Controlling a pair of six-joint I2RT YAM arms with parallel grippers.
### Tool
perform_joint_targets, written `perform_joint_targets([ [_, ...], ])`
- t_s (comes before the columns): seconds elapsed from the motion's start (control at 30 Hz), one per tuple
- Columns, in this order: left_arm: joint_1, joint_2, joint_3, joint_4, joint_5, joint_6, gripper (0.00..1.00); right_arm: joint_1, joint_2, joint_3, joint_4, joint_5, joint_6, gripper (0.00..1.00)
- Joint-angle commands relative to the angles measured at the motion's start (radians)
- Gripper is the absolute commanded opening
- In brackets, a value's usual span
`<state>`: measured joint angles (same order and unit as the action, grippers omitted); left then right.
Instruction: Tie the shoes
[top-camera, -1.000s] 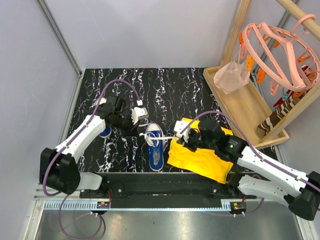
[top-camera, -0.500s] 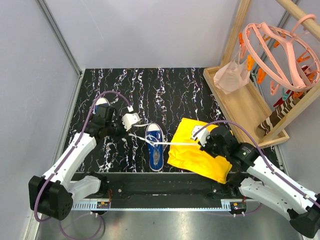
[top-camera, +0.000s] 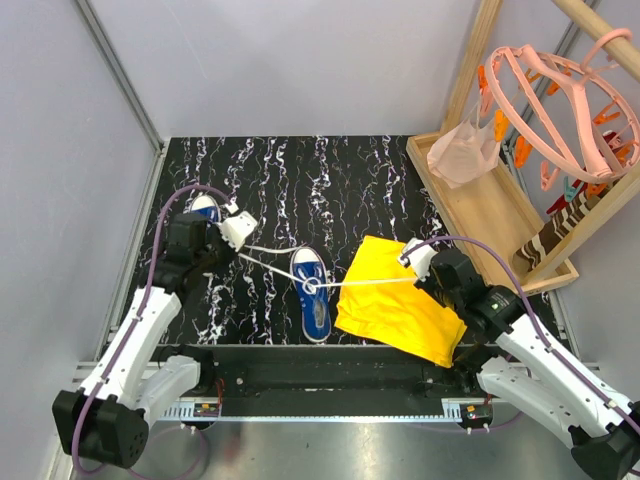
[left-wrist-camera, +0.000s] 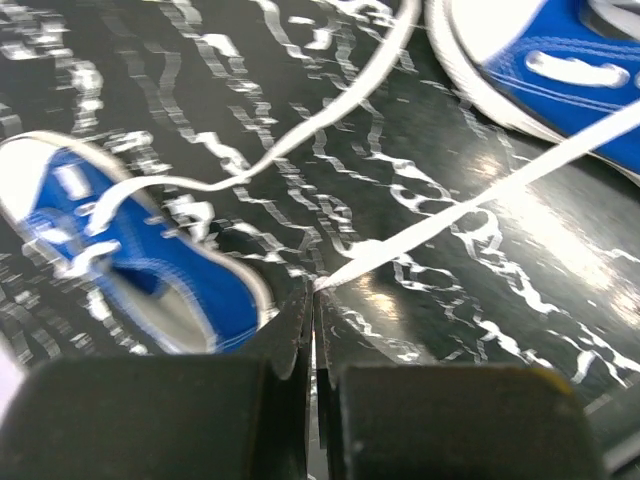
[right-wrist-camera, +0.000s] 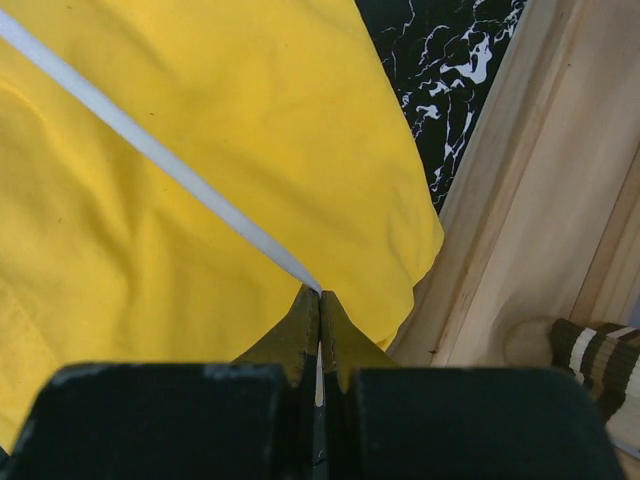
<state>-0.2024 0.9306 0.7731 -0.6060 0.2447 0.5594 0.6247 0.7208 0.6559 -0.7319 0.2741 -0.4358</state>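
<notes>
Black marbled table (top-camera: 350, 180) carries it all. One wooden tray (top-camera: 490, 220) at its right edge holds the foot of one rack (top-camera: 468, 70) and one brown striped roll (top-camera: 545, 248); one pink hanger (top-camera: 560, 110) hangs above. One yellow cloth (top-camera: 395, 310) lies right of centre. Of the two blue shoes, the centre shoe (top-camera: 312, 300) sits just beside the cloth and the left shoe (top-camera: 206, 210) lies well apart near the table's left edge. Two white laces run taut from the centre shoe. The left gripper (left-wrist-camera: 316, 300) is pinched closed on the left lace (left-wrist-camera: 450, 218); the right gripper (right-wrist-camera: 320, 305), over the cloth, is clamped on the right lace (right-wrist-camera: 160, 153).
</notes>
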Motion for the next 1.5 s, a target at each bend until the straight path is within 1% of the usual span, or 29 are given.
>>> perform_joint_targets([
  [0.0,0.032,-0.096,-0.015,0.123,-0.137,-0.036,0.0,-0.017,-0.027,0.025,-0.034,0.077,-0.018,0.0],
  [0.1,0.037,-0.162,-0.015,0.127,-0.168,-0.026,0.0,-0.019,-0.023,0.031,-0.037,0.044,-0.026,0.0],
  [0.2,0.043,-0.213,-0.005,0.121,-0.202,-0.023,0.0,-0.019,-0.011,0.042,-0.044,-0.022,-0.035,0.0],
  [0.23,0.043,-0.225,-0.003,0.117,-0.205,-0.021,0.0,-0.019,-0.001,0.053,-0.049,-0.086,-0.038,0.0],
  [0.3,0.044,-0.251,0.006,0.12,-0.209,-0.024,0.0,-0.019,0.008,0.065,-0.058,-0.16,-0.05,0.0],
  [0.33,0.046,-0.251,0.012,0.123,-0.212,-0.029,0.0,-0.019,0.018,0.074,-0.057,-0.22,-0.055,0.0],
  [0.43,0.046,-0.211,0.07,0.132,-0.272,-0.052,0.0,-0.019,0.063,0.089,-0.049,-0.3,-0.076,0.0],
  [0.53,0.052,-0.142,0.161,0.13,-0.294,-0.059,0.0,-0.019,0.112,0.099,-0.037,-0.325,-0.11,0.0],
  [0.6,0.054,-0.101,0.218,0.121,-0.282,-0.065,0.0,-0.019,0.129,0.102,-0.032,-0.346,-0.139,0.0],
  [0.7,0.055,-0.069,0.244,-0.032,-0.083,-0.058,0.0,-0.017,0.155,0.111,-0.017,-0.449,-0.168,0.0],
  [0.73,0.057,-0.064,0.214,-0.104,0.071,-0.047,0.0,-0.017,0.17,0.113,-0.008,-0.514,-0.172,0.0],
  [0.77,0.055,-0.061,0.191,-0.135,0.152,-0.033,0.0,-0.017,0.189,0.113,0.008,-0.544,-0.172,0.0],
  [0.8,0.052,-0.055,0.168,-0.164,0.225,-0.018,0.0,-0.017,0.24,0.116,0.04,-0.576,-0.178,0.0],
  [0.83,0.041,-0.024,0.116,-0.193,0.311,-0.021,0.0,-0.016,0.274,0.129,0.054,-0.64,-0.182,0.0],
  [0.87,-0.012,0.0,0.095,-0.196,0.321,-0.036,0.0,-0.014,0.308,0.137,0.071,-0.667,-0.184,0.0],
  [0.9,-0.047,0.028,0.077,-0.195,0.329,-0.061,0.0,-0.002,0.381,0.148,0.106,-0.69,-0.188,0.0],
  [0.93,-0.087,0.068,0.077,-0.199,0.312,-0.046,0.0,0.009,0.419,0.177,0.118,-0.728,-0.192,0.0],
  [0.97,-0.162,0.139,0.089,-0.187,0.294,-0.064,0.0,0.023,0.454,0.194,0.129,-0.74,-0.192,0.0],
  [1.0,-0.173,0.183,0.098,-0.178,0.312,-0.067,0.0,0.052,0.513,0.211,0.141,-0.759,-0.193,0.0],
  [1.03,-0.176,0.216,0.106,-0.151,0.339,-0.081,0.0,0.07,0.537,0.24,0.147,-0.788,-0.196,0.0],
  [1.07,-0.177,0.291,0.126,-0.135,0.343,-0.101,0.0,0.09,0.555,0.247,0.167,-0.793,-0.198,0.0],
  [1.13,-0.177,0.359,0.15,-0.123,0.378,-0.127,0.0,0.154,0.592,0.257,0.187,-0.799,-0.215,0.0],
  [1.17,-0.178,0.425,0.169,-0.12,0.389,-0.151,0.0,0.174,0.603,0.257,0.209,-0.802,-0.219,0.0],
  [1.27,-0.177,0.526,0.187,-0.094,0.444,-0.231,0.0,0.233,0.652,0.24,0.274,-0.808,-0.219,0.0],
  [1.37,-0.177,0.589,0.195,-0.051,0.499,-0.303,0.0,0.289,0.725,0.22,0.331,-0.802,-0.231,0.0],
  [1.4,-0.177,0.626,0.199,-0.034,0.511,-0.311,0.0,0.305,0.739,0.211,0.342,-0.794,-0.234,0.0],
  [1.47,-0.181,0.651,0.207,-0.017,0.508,-0.32,0.0,0.332,0.782,0.2,0.376,-0.79,-0.238,0.0],
])
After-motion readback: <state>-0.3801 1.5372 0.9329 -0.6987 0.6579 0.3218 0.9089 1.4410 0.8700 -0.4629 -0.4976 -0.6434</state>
